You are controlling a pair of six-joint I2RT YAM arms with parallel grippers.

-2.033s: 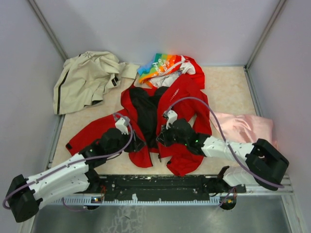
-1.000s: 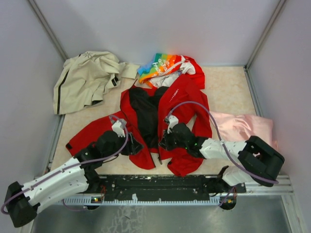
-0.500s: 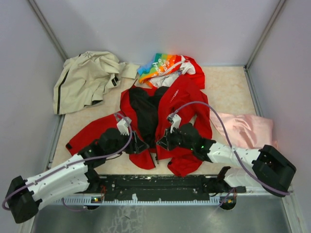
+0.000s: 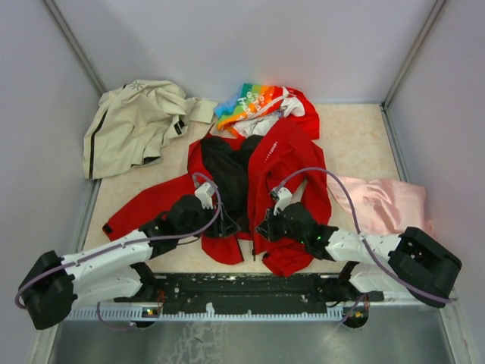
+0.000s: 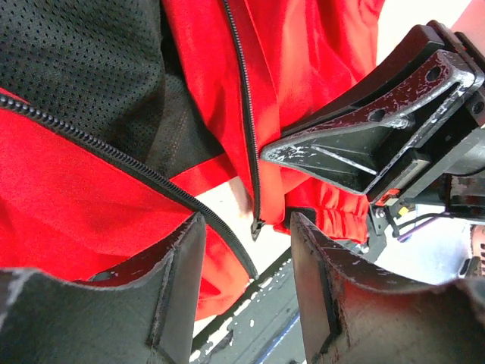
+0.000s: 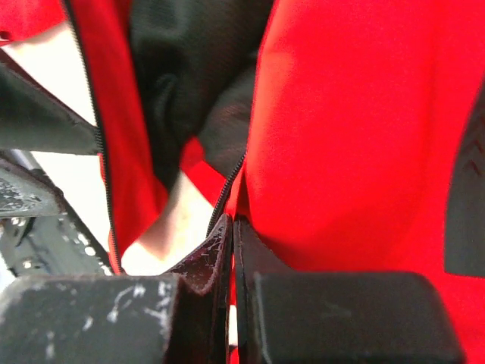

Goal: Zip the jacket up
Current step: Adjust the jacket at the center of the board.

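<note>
The red jacket point(image 4: 284, 163) lies open on the table, black lining point(image 4: 227, 171) showing between its front panels. My left gripper point(image 4: 227, 225) is open at the hem of the left panel; in the left wrist view point(image 5: 246, 250) its jaws straddle the left zipper tape point(image 5: 144, 171) and the bottom end of the right zipper point(image 5: 256, 226), touching neither. My right gripper point(image 4: 265, 227) is shut on the right panel's zipper edge point(image 6: 227, 189) near the hem; red cloth point(image 6: 356, 136) fills that view. The right gripper's finger point(image 5: 356, 155) shows close by in the left wrist view.
A beige jacket point(image 4: 136, 121) lies at the back left. A rainbow-printed garment point(image 4: 254, 102) sits behind the red jacket's collar. A pink cloth point(image 4: 379, 201) lies at the right. A black rail point(image 4: 250, 288) runs along the near edge. Grey walls enclose the table.
My left gripper has moved right toward the jacket's middle opening. My right gripper has shifted slightly right and nearer, pulling the right panel's hem. The two grippers are now close together.
</note>
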